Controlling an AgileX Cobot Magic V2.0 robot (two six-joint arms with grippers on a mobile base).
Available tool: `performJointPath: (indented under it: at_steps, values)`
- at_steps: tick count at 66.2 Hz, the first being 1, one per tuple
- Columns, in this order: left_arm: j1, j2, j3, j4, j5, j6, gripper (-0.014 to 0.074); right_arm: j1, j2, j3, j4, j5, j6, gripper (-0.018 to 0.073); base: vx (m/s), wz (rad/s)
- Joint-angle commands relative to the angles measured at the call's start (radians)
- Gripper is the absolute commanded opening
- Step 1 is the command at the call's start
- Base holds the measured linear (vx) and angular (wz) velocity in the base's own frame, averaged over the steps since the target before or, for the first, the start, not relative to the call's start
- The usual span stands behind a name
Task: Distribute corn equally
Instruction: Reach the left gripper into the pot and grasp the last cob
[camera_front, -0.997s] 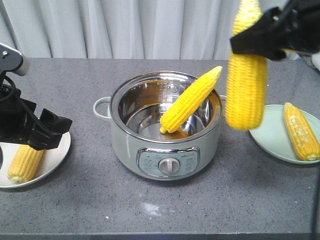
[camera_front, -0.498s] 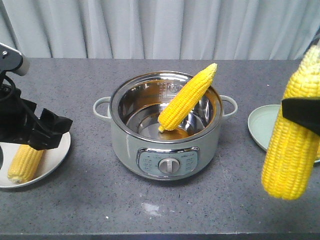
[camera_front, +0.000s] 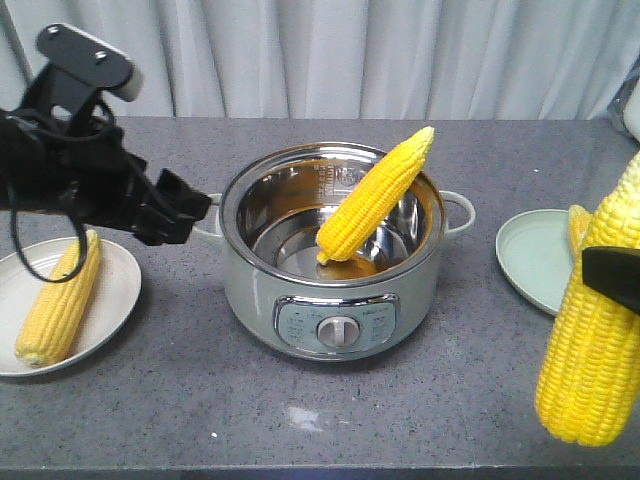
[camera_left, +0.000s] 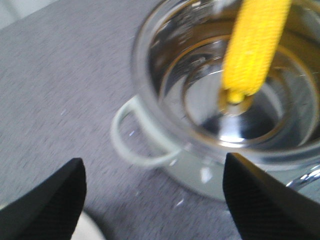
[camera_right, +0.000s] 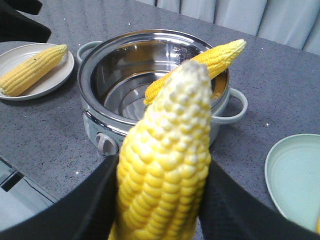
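Four cobs show in the front view. I read the left gripper (camera_front: 180, 210) at centre left, above the table (camera_front: 450, 400) and just beside the pot (camera_front: 410, 300) handle; I cannot tell its jaw state from this view. Cob one (camera_front: 58, 300) lies on the white plate (camera_front: 115, 290) at lower left. Cob two (camera_front: 375, 195) leans inside the pot, base down, tip over the rim at upper right. At the right edge, the right gripper (camera_front: 612, 278) is clenched on cob three (camera_front: 592, 370), held near upright, tip up, above the table. Cob four (camera_front: 578, 225) is partly hidden behind it, on the green plate (camera_front: 530, 255).

Left wrist view: the left fingers (camera_left: 47, 200) sit at the two lower corners, spread wide, with nothing between them, so I log this gripper as released. Pot and cob two fill the upper right; the picture is blurred.

Right wrist view: the right fingers (camera_right: 85, 210) press both sides of cob three at bottom centre. Behind it I see the pot with cob two, cob one on the white plate at upper left, and the green plate at lower right.
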Motion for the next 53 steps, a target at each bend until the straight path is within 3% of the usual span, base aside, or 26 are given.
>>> performJointPath:
  at_steps: [1,22,34,53]
  values:
    - [-0.050,0.042,-0.095,-0.042,-0.063,0.055,0.0552,-0.002,0.000,-0.025,0.016,-0.060,0.001,0.0225,0.00,0.00]
    - [-0.159,0.286,-0.357,-0.045,0.013,0.097,0.0552,-0.002,0.000,-0.025,0.016,-0.062,0.001,0.0225,0.00,0.00]
    - [-0.169,0.414,-0.505,-0.064,0.105,0.113,0.0552,-0.002,0.000,-0.025,0.016,-0.061,0.001,0.0225,0.00,0.00]
    - [-0.169,0.572,-0.680,-0.135,0.118,0.133,0.0552,-0.002,0.000,-0.025,0.016,-0.061,0.001,0.0225,0.00,0.00]
